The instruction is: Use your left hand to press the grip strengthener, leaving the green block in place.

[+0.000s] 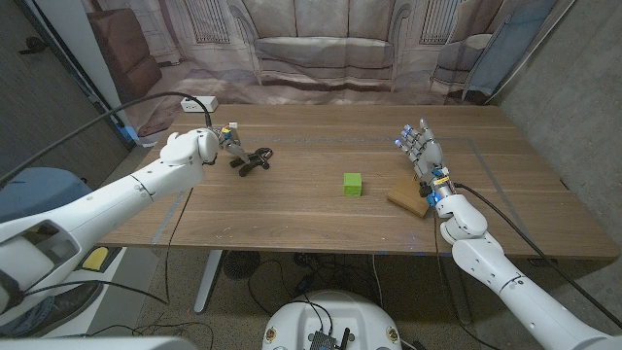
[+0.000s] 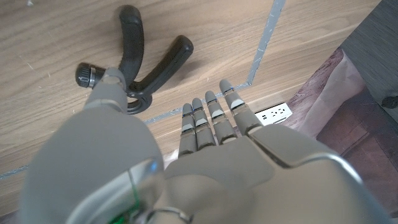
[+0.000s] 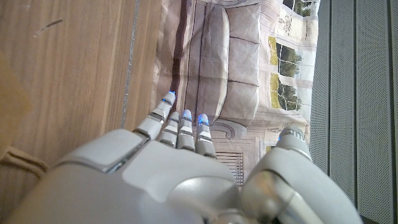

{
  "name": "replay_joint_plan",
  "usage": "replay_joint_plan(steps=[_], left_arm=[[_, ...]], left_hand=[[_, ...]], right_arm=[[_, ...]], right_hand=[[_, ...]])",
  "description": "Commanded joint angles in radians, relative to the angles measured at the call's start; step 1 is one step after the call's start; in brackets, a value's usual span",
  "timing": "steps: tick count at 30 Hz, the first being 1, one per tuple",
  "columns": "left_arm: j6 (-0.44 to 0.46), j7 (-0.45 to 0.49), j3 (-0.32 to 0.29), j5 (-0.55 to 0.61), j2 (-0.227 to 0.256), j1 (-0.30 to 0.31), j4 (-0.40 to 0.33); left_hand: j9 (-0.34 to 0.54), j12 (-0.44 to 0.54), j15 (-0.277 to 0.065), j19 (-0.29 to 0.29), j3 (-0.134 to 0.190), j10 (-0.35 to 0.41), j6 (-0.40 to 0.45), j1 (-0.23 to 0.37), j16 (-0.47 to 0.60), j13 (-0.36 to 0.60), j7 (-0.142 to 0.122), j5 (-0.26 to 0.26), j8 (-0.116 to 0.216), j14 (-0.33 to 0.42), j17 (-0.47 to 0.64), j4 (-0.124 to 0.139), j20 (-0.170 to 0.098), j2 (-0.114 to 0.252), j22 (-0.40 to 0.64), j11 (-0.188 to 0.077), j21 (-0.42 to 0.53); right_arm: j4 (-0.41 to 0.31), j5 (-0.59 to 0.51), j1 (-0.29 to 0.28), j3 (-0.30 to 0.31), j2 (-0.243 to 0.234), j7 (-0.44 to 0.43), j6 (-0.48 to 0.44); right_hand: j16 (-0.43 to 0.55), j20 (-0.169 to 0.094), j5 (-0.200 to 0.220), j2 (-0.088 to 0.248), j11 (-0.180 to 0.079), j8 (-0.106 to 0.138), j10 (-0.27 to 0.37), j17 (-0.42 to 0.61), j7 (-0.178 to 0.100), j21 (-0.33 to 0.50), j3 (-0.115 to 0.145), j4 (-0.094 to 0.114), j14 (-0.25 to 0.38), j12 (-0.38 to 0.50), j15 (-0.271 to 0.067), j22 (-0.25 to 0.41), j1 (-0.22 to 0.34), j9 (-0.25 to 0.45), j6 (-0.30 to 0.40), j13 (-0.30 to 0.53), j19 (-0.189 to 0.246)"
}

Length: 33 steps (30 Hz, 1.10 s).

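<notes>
Risk first: the left hand (image 1: 194, 146) sits just beside the grip strengthener (image 1: 252, 159), fingers (image 2: 211, 121) straight and together, thumb apart and reaching to the coil end, nothing held — so the squeeze is judged not yet begun. In the left wrist view the strengthener's (image 2: 138, 59) two black handles splay away from the hand, with the spring coil and its knurled knob nearest the thumb. If the fingers close from this pose they would likely catch only one handle or the coil, and the tool could skid or pivot across the wooden table (image 1: 321, 209) instead of compressing. The green block (image 1: 352, 184) lies well apart from the strengthener, toward the right hand (image 1: 420, 154); a long slide of the tool that way is the only evident threat to it. That hand stands idle with fingers extended and close together, empty, just beside a tan flat piece (image 1: 409, 199) — what this is I cannot tell. Hard to read: whether the thumb actually touches the coil, and the palm side of either hand.
</notes>
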Motion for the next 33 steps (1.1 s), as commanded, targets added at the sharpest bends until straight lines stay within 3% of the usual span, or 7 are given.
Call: replay_joint_plan(steps=[1, 6, 14, 33], left_arm=[[0.039, 0.001, 0.03, 0.009, -0.008, -0.009, 0.006], [0.039, 0.013, 0.049, 0.022, -0.025, -0.021, 0.032], [0.021, 0.043, 0.047, -0.008, -0.046, -0.022, 0.064], [0.003, 0.095, 0.052, -0.033, -0.056, -0.011, 0.089]], left_hand=[[0.003, 0.001, 0.008, 0.008, -0.003, 0.004, 0.002, -0.01, 0.006, 0.004, 0.006, 0.0, 0.001, 0.001, 0.004, 0.006, 0.007, -0.003, 0.002, 0.011, 0.002], [0.003, 0.002, 0.026, 0.006, -0.009, 0.009, 0.005, -0.019, 0.007, 0.004, 0.008, 0.001, 0.001, 0.01, 0.003, 0.007, 0.022, -0.006, 0.003, 0.028, -0.002], [0.003, -0.002, 0.035, 0.009, -0.013, 0.002, -0.004, -0.022, 0.004, 0.004, 0.019, 0.003, -0.003, 0.007, 0.001, 0.005, 0.024, -0.007, 0.003, 0.055, -0.003], [0.003, -0.001, 0.028, 0.014, -0.011, 0.009, 0.001, -0.012, 0.004, 0.004, 0.027, 0.005, -0.001, 0.013, -0.001, -0.002, 0.017, -0.001, 0.003, 0.041, -0.005]], right_arm=[[0.005, 0.009, -0.002, 0.005, -0.004, 0.006, -0.008], [0.001, 0.012, -0.009, 0.007, -0.009, 0.004, -0.014], [0.004, 0.015, -0.006, 0.005, -0.009, 0.005, -0.025], [0.015, 0.009, 0.007, 0.0, -0.002, 0.01, -0.018]], right_hand=[[0.003, 0.003, -0.003, 0.007, -0.005, 0.001, 0.007, 0.004, 0.003, -0.001, 0.0, -0.003, 0.003, -0.004, 0.0, 0.001, 0.001, 0.004, 0.011, 0.003, 0.006], [0.003, 0.004, -0.003, 0.008, -0.004, 0.001, 0.009, 0.004, 0.003, -0.001, 0.0, -0.004, 0.004, -0.003, 0.001, 0.001, 0.002, 0.004, 0.01, 0.003, 0.006], [0.002, 0.003, -0.003, 0.008, -0.004, 0.001, 0.009, 0.004, 0.004, -0.001, 0.0, -0.004, 0.004, -0.004, -0.001, 0.001, 0.002, 0.004, 0.011, 0.003, 0.006], [0.003, 0.004, -0.003, 0.009, -0.004, 0.0, 0.011, 0.005, 0.003, -0.002, -0.002, -0.004, 0.007, -0.004, 0.001, 0.001, 0.002, 0.004, 0.011, 0.003, 0.006]])
